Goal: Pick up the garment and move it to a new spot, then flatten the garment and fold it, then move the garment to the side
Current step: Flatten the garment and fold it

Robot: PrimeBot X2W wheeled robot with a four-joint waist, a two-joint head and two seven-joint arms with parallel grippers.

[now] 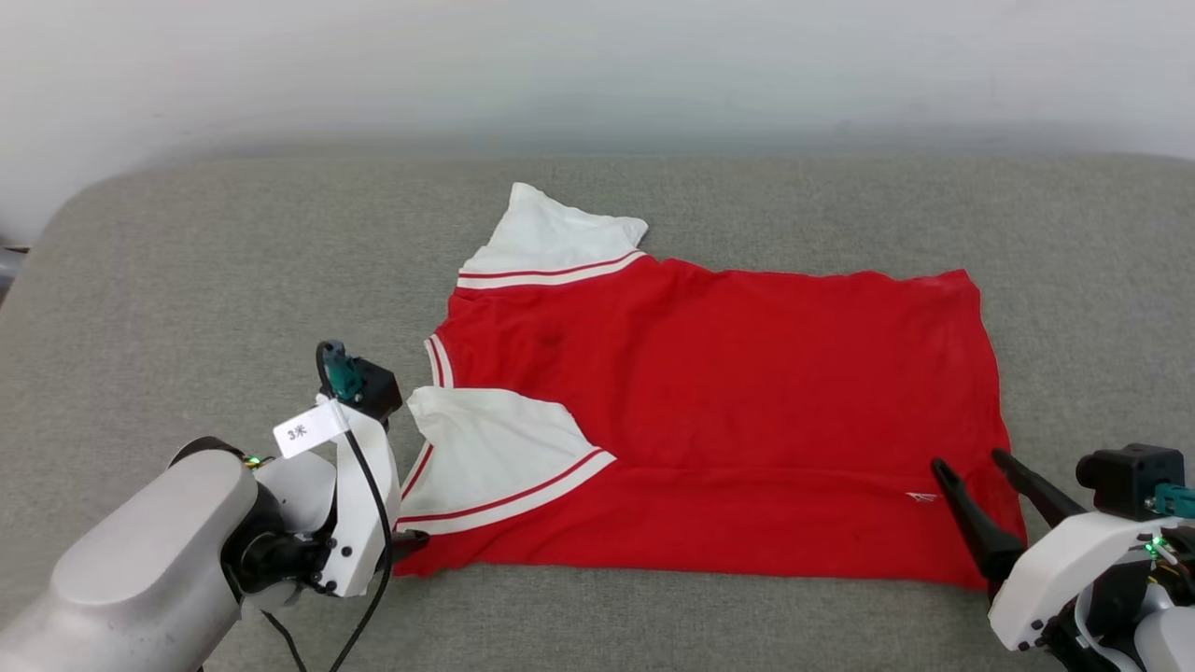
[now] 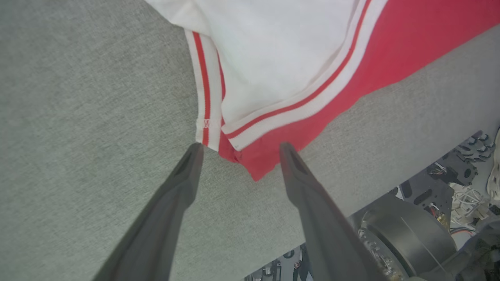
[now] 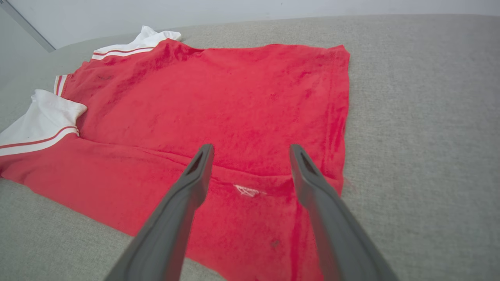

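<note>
Both tools are spread wide and hold nothing: the near shoulder corner of the red jersey T-shirt [image 1: 728, 373] lies between the left gripper [image 2: 240, 150] tips, and its near hem corner lies under the right gripper [image 3: 252, 150]. Beyond them the shirt lies flat, plain side up, on the grey cushion [image 1: 187, 261], its near long edge and white sleeve [image 1: 485, 457] turned in over the body. I judge the moving and flattening done and one fold made; the far sleeve [image 1: 546, 238], further folds and the shift aside remain.
</note>
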